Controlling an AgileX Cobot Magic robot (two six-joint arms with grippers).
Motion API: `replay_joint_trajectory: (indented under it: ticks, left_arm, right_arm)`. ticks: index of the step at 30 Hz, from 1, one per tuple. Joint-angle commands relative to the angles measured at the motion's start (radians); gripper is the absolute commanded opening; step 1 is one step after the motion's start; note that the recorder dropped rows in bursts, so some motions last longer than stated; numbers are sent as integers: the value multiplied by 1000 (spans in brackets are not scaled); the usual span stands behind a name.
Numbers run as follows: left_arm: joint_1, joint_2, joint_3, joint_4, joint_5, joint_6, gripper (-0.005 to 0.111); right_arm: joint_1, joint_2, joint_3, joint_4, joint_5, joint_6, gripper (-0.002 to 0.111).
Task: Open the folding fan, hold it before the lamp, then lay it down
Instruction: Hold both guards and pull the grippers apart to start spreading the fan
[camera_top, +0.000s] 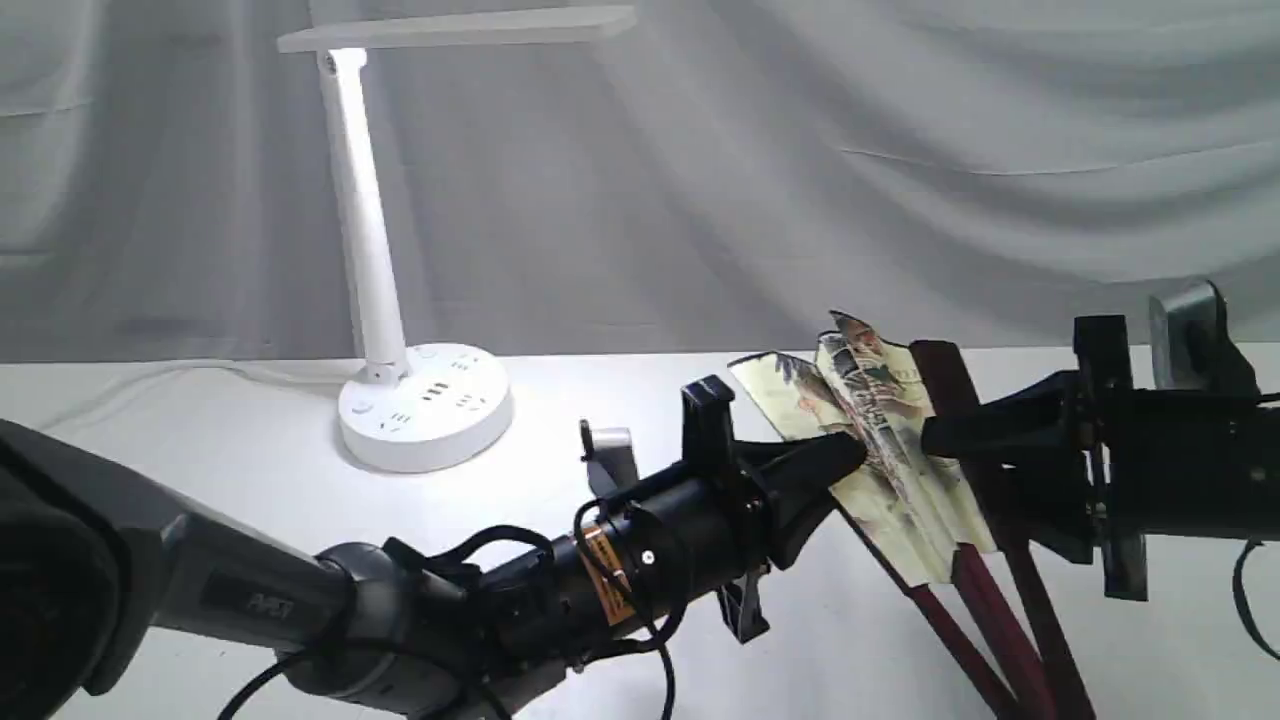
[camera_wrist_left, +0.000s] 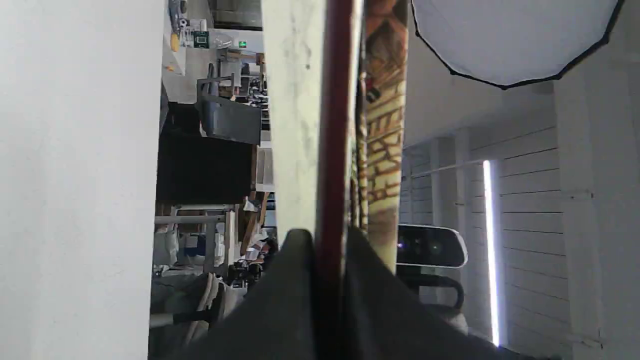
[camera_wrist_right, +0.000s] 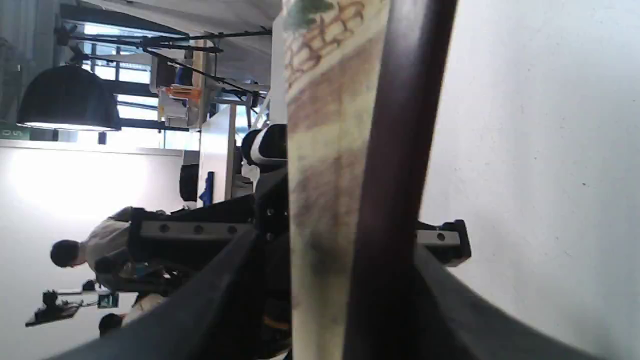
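The folding fan (camera_top: 880, 440) is partly spread and tilted above the table, cream painted pleats up and maroon ribs running down to the lower right. My left gripper (camera_top: 850, 455) reaches in from the left and is shut on a maroon rib (camera_wrist_left: 335, 125), which sits pinched between its black fingers (camera_wrist_left: 295, 260). My right gripper (camera_top: 935, 435) comes in from the right at the dark outer guard (camera_wrist_right: 400, 125). Its jaws stand apart around the guard and pleats, one finger (camera_wrist_right: 235, 265) off the paper. The white lamp (camera_top: 365, 220) stands at the back left, well away from the fan.
The lamp's round socket base (camera_top: 425, 405) rests on the white table (camera_top: 250, 450), and its cord (camera_top: 200, 375) trails off left. A grey draped cloth (camera_top: 900, 150) hangs behind. My left arm (camera_top: 400, 590) crosses the front of the table.
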Motion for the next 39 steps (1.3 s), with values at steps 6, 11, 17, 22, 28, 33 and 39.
replay_joint_trajectory:
  ticks: [6,11,17,22,28,33,39]
  left_arm:
    - [15,-1,-1,1,-23,-8,0]
    - [38,-1,-1,3,-14,-8,0]
    - [46,-1,-1,7,26,-8,0]
    - [46,-1,-1,7,33,-8,0]
    - [46,-1,-1,7,45,-8,0]
    - [46,-1,-1,7,47,-8,0]
    - [46,-1,-1,41,72,-10,0]
  right_arm:
    - [2,111,-5,116,8,-39,36]
    - [2,130,-5,134,8,-60,32]
    - [2,130,-5,193,8,-67,32]
    - [2,130,-5,198,8,-102,23]
    - [2,130,-5,193,8,-105,19]
    - [2,130,-5,189,8,-105,28]
    - [15,130,-5,182,8,-105,28]
